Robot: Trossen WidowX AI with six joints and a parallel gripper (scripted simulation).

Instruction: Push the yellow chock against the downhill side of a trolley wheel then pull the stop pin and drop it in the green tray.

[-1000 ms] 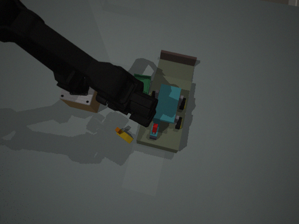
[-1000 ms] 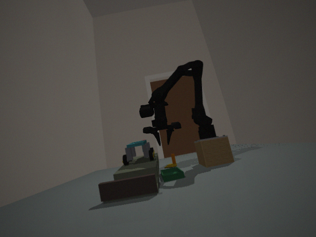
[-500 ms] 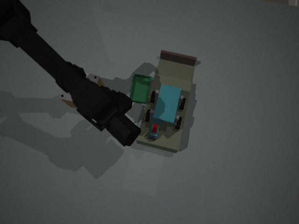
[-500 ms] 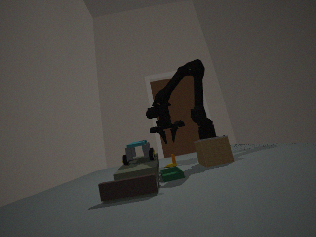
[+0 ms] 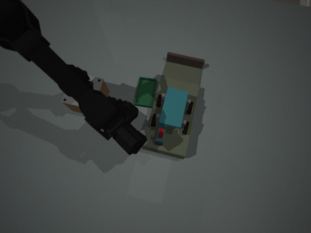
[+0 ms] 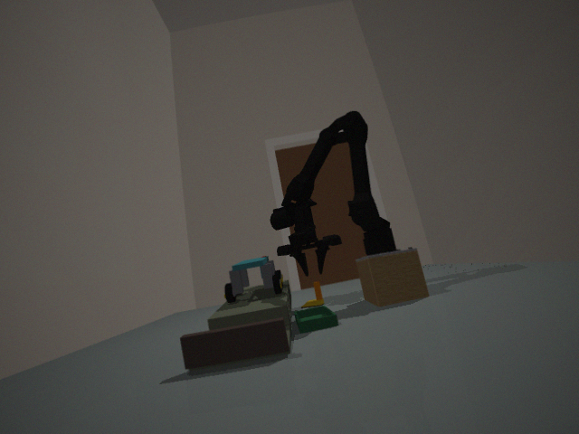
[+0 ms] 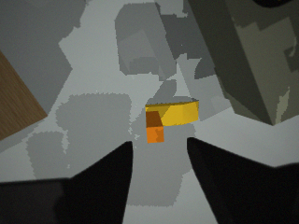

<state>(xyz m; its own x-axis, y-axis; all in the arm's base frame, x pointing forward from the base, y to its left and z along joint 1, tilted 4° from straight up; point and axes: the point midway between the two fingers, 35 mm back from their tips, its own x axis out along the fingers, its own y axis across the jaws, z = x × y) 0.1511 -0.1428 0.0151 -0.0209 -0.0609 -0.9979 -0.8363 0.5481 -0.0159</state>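
Observation:
The yellow chock (image 6: 313, 303) (image 7: 179, 113) stands on the table beside the ramp, its orange handle (image 6: 318, 290) (image 7: 155, 133) upright. My gripper (image 6: 314, 274) (image 7: 160, 145) is open and empty, pointing down a little above the handle; in the top view the arm hides the chock and the fingertips. The trolley (image 5: 174, 107) (image 6: 251, 263) with a blue top stands on the ramp (image 5: 182, 72) (image 6: 250, 310). The red-headed stop pin (image 5: 161, 132) stands in its holder at the trolley's uphill end. The green tray (image 5: 143, 104) (image 6: 317, 328) is empty beside the ramp.
A brown end board (image 5: 185, 60) (image 6: 236, 344) crosses the ramp's low end. The arm's wooden base block (image 5: 104, 88) (image 6: 394, 278) (image 7: 19, 103) stands on the far side of the tray from the ramp. The ramp's edge (image 7: 217, 61) is close to the chock.

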